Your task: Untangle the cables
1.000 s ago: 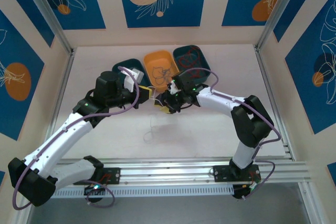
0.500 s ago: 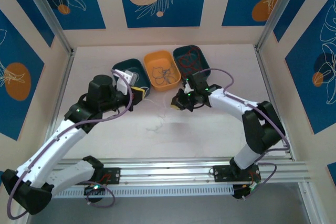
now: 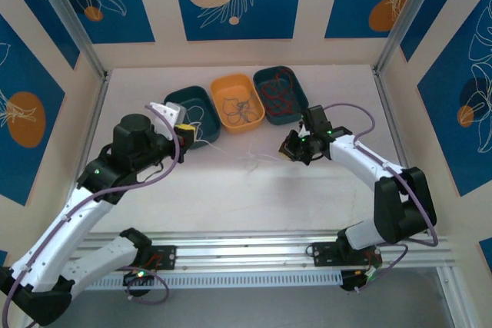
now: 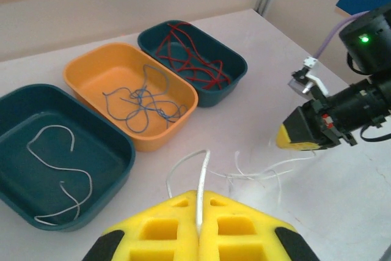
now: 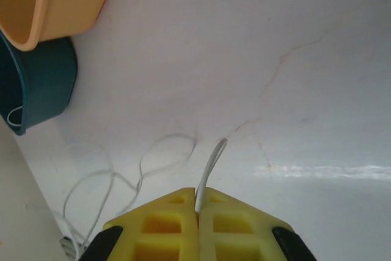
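1. Our left gripper and right gripper each pinch a strand of the thin white curly wires, which lie on the pale tabletop between them;
2. we should draw apart slowly and low, so loops slip free.

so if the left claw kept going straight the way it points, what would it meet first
Probably the near wall of the orange tray, just ahead of the left claw, past the white wire pinched in it. Depth is unclear; angled down, it could touch the table first.
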`<state>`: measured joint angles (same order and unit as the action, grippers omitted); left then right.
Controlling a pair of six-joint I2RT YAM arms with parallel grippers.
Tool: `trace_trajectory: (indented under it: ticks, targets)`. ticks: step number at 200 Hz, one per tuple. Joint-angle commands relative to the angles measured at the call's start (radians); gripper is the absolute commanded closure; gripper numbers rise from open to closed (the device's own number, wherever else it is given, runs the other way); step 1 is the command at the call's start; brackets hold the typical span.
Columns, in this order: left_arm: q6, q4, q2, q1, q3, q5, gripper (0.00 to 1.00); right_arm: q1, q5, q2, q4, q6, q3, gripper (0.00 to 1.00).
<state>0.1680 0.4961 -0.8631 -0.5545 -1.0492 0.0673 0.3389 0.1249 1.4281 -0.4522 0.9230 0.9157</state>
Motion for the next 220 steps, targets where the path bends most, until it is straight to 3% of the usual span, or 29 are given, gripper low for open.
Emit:
trace_trajectory:
  ticks: [1, 57, 109, 160, 220]
  targets:
    - [-0.038, 0.035, 0.028, 0.009, -0.05, -0.077, 1.0, -0.028, -0.069, -0.048, -0.079, -0.053, -0.014, 1.0]
    - [-0.083, 0.136, 0.041, 0.029, -0.124, -0.275, 1.0, -0.175, -0.114, -0.139, -0.138, -0.118, -0.071, 1.0]
    - [-0.123, 0.164, 0.038, 0.079, -0.185, -0.365, 1.0, -0.333, -0.128, -0.244, -0.181, -0.17, -0.132, 1.0]
    - [-0.132, 0.161, 0.015, 0.142, -0.23, -0.342, 1.0, -0.433, -0.109, -0.299, -0.208, -0.209, -0.152, 1.0]
    - [-0.167, 0.121, -0.078, 0.169, -0.35, -0.291, 1.0, -0.443, -0.078, -0.349, -0.243, -0.229, -0.124, 1.0]
